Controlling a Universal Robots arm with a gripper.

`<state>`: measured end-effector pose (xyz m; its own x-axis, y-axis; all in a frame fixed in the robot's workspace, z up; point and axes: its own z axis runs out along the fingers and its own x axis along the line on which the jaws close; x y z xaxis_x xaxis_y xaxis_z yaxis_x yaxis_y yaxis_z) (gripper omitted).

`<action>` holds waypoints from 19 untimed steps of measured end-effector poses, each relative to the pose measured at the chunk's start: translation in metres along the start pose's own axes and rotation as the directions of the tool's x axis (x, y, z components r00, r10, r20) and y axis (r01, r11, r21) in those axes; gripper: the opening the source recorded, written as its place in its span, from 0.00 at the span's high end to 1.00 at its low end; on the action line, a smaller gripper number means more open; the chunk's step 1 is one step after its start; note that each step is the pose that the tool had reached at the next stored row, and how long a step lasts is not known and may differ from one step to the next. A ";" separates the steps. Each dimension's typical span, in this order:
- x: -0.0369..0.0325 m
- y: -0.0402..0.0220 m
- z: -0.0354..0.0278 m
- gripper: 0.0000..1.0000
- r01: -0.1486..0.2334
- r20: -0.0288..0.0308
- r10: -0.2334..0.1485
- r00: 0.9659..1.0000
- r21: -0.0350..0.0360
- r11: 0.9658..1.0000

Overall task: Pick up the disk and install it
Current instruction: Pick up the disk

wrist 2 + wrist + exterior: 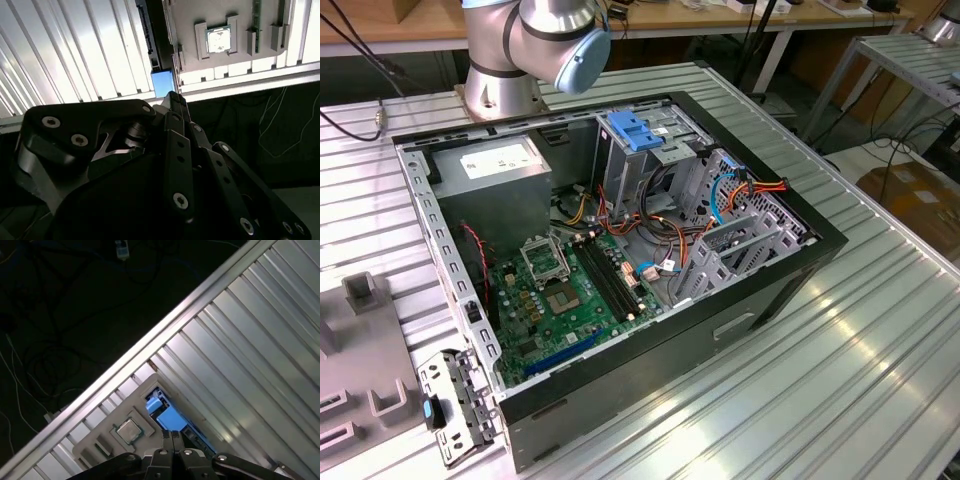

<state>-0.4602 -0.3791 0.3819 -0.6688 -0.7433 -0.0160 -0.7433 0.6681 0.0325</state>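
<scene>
Beyond closed gripper [172,98], disk [159,35] partly hidden (blue rail [162,82] showing).

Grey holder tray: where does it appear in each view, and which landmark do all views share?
Exterior view: the grey holder tray lies at the exterior view's left edge, beside the computer case.
Second wrist view: the tray lies past the pincer, chip on it, disk at its edge.
First wrist view: the tray lies past the pincer, with the chip and disk.
Shared landmark: the ribbed metal table under it.
</scene>
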 end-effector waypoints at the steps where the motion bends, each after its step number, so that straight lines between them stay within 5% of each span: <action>1: 0.0000 0.0000 0.0000 0.89 0.023 -0.001 -0.023 1.000 0.000 1.000; 4: 0.0000 0.0000 0.0000 0.89 0.056 -0.002 -0.056 0.998 -0.001 0.998; 10: 0.0000 0.0000 0.0000 0.89 0.143 -0.005 -0.143 0.990 -0.003 0.990; 16: 0.0000 0.0000 0.0000 0.89 0.237 -0.007 -0.237 0.972 -0.005 0.972; 19: 0.0000 0.0000 0.0000 0.89 0.306 -0.009 -0.306 0.952 -0.006 0.952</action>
<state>-0.4602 -0.3791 0.3819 -0.4092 -0.9123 -0.0160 -0.9122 0.4085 0.0325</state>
